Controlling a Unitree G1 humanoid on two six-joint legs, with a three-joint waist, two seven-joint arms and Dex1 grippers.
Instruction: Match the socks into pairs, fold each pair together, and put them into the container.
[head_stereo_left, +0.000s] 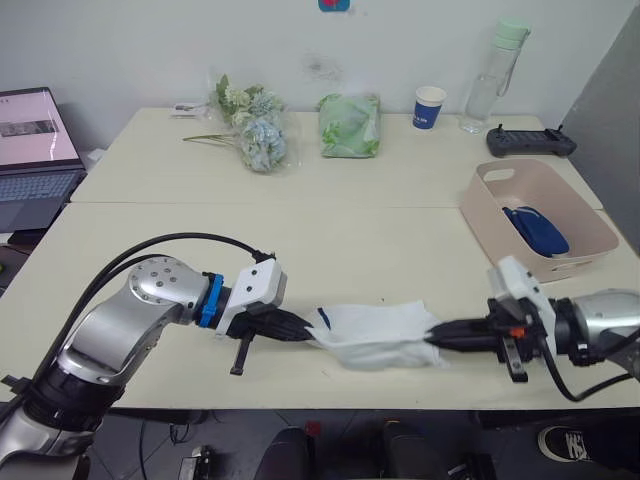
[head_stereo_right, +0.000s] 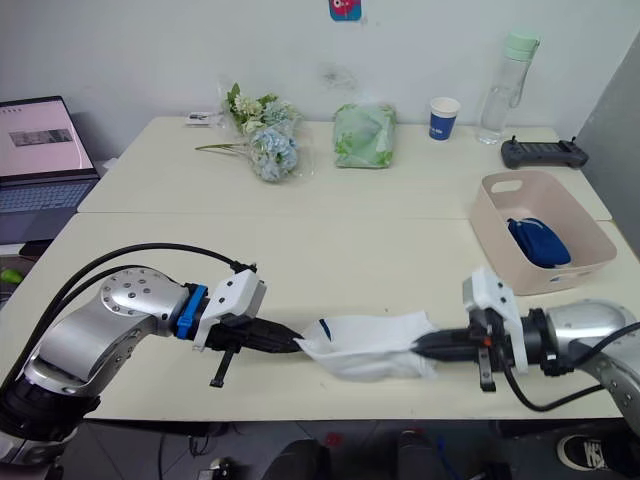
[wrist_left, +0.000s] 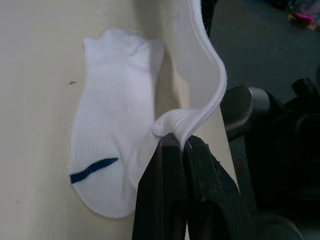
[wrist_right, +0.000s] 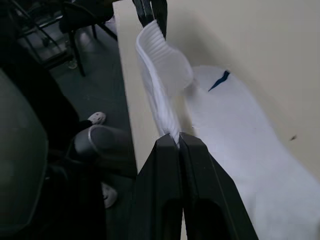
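white pair held at both ends, ready for the fold

the white socks (head_stereo_left: 375, 335) lie near the front edge of the desk (head_stereo_left: 330, 230), one flat on the top with a small dark blue mark near its toe, the other lifted along its edge. the left tool (head_stereo_left: 305, 332) is closed on the ribbed edge of the lifted sock at one end, and the right tool (head_stereo_left: 432, 335) is clamped on the same sock's edge at the other end, so the fabric is strung between them just above the flat one. the pink tub (head_stereo_left: 590, 232) stands beyond the socks toward the right side of the desk, well apart from them, with a dark navy bundle (head_stereo_left: 537, 228) already lying inside.

the step in hand looks like laying the held sock squarely on its mate before folding. to do it well, both tools should lower together so the edge does not sag or twist, and the held sock should land with cuff over cuff and toe over toe. the pair sits close to the desk's front edge, so a pull toward the robot could drag it off; drawing it slightly toward the tub would be safer. soft knit tends to bunch, so mild tension between the tools should help.

farther from the socks, at the back of the desk, stand a paper cup (head_stereo_left: 430, 107), a green bag (head_stereo_left: 349, 126), a bunch of flowers (head_stereo_left: 255, 130) and a clear bottle (head_stereo_left: 492, 80).
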